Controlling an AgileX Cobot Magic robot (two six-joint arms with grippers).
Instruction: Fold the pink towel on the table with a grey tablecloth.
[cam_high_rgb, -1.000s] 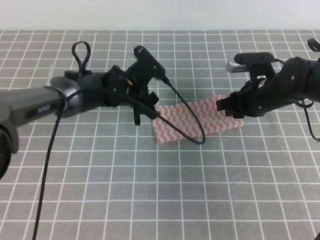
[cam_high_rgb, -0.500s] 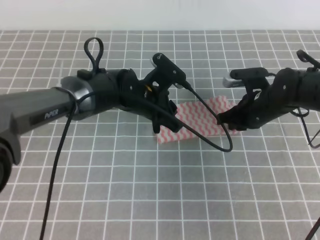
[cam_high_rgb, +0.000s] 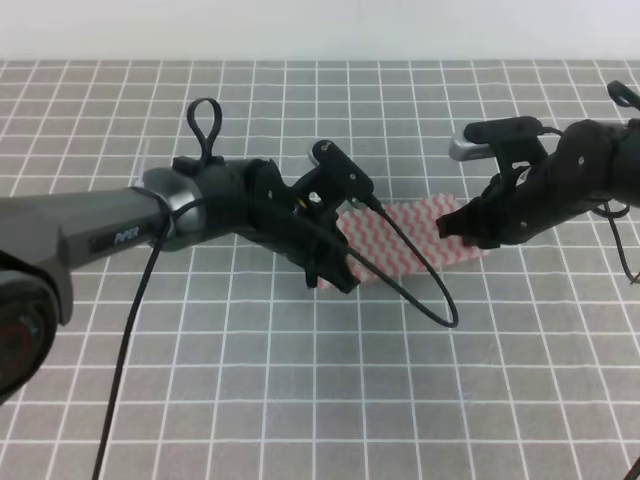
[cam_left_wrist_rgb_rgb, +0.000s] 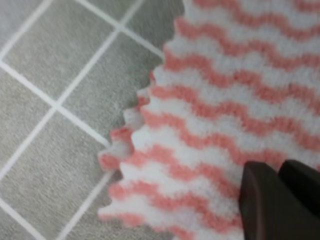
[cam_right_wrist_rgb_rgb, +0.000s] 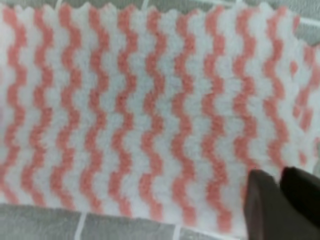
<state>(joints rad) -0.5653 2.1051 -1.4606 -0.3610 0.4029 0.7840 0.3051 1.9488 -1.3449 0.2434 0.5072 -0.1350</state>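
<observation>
So there's just one pink towel (cam_high_rgb: 415, 240) here, lying flat on the worktop with a grey tablecloth (cam_high_rgb: 300, 400), a bit toward the far edge and slightly right of the middle, running at a slant with its right end farther back. No containers anywhere, just the cloth and two arms. The left end effector (cam_high_rgb: 335, 275) is down at the towel's near left corner, covering that end in the high view; its wrist view shows two dark fingertips (cam_left_wrist_rgb_rgb: 277, 200) side by side with barely a slit between them, sitting right over the striped cloth near the zigzag edge, but I honestly can't tell if any fabric is pinched in there. The right end effector (cam_high_rgb: 455, 225) is at the towel's right end, and same deal in its wrist view: two dark fingertips (cam_right_wrist_rgb_rgb: 280, 202) almost together over the cloth's lower right corner, and I can't tell if it has hold of anything. A black cable (cam_high_rgb: 420, 290) loops off the left arm and hangs across the middle of the towel.
</observation>
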